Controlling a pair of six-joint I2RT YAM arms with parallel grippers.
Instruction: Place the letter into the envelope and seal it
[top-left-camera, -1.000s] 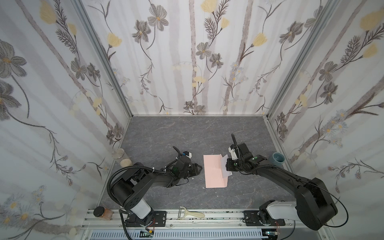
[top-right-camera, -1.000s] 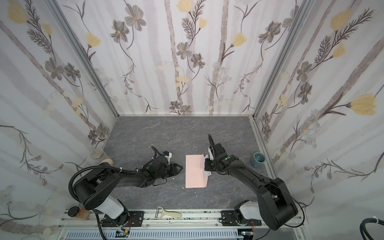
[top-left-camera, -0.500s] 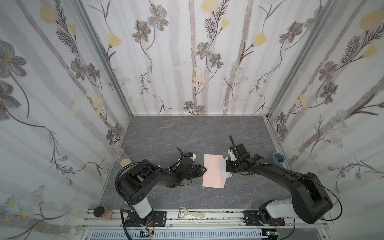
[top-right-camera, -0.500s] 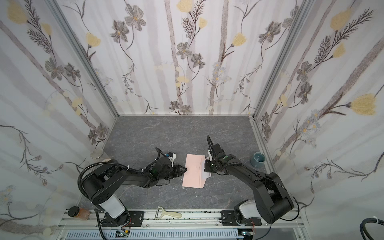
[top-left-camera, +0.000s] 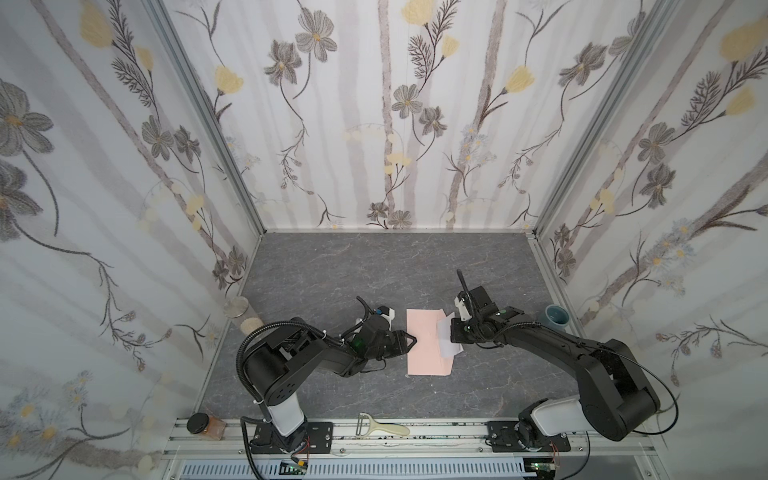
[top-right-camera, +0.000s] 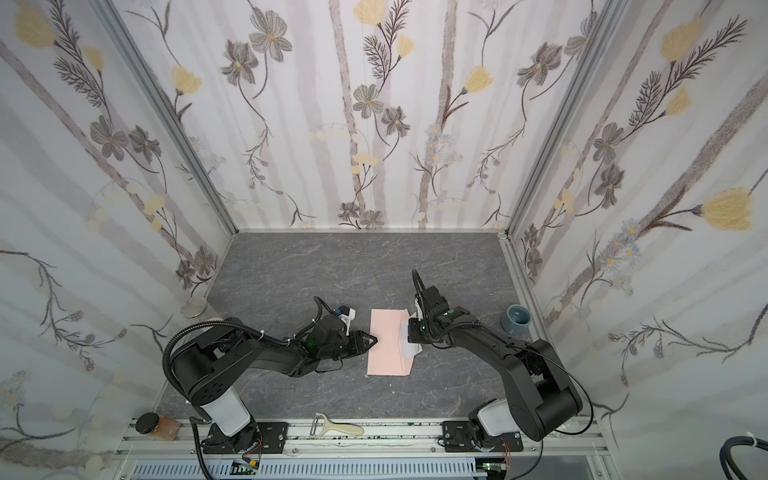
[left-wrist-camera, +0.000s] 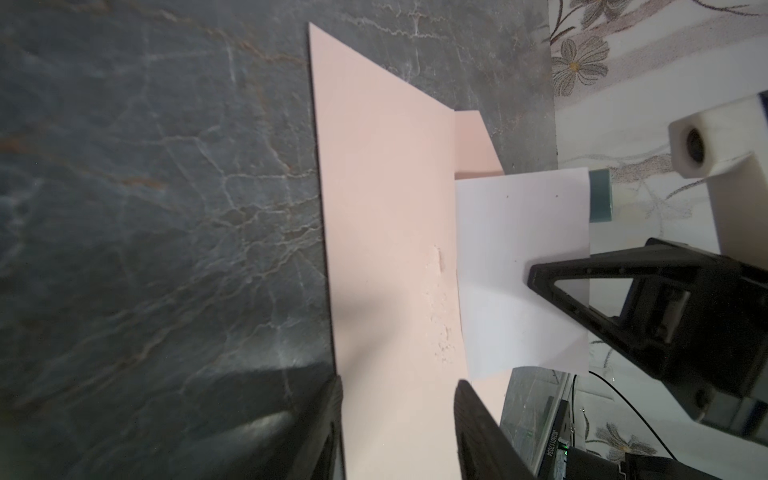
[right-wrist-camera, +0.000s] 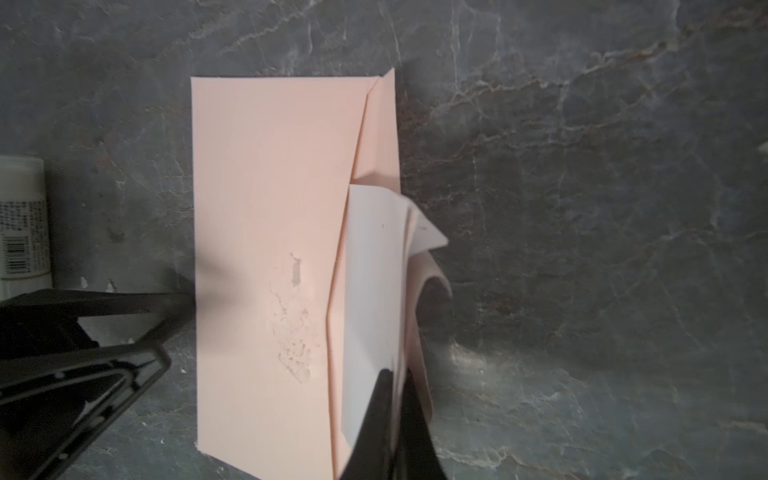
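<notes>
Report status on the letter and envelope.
Left gripper open at envelope edge. Right gripper shut on letter, partly inside. Nothing in the way.

A: Colour of the envelope (top-left-camera: 426, 349)?
B: Pale salmon pink, plain, with a scuffed whitish patch by the mouth.
A: And of the letter (right-wrist-camera: 374, 291)?
B: White; tiny dark specks, possibly print, too small to tell.
A: And the tabletop (top-left-camera: 374, 266), the walls (top-left-camera: 390, 124), the cup (top-left-camera: 557, 316)?
B: Dark grey veined pale like marble; white with grey stripes and grey-and-yellow flowers; dull teal-blue.
</notes>
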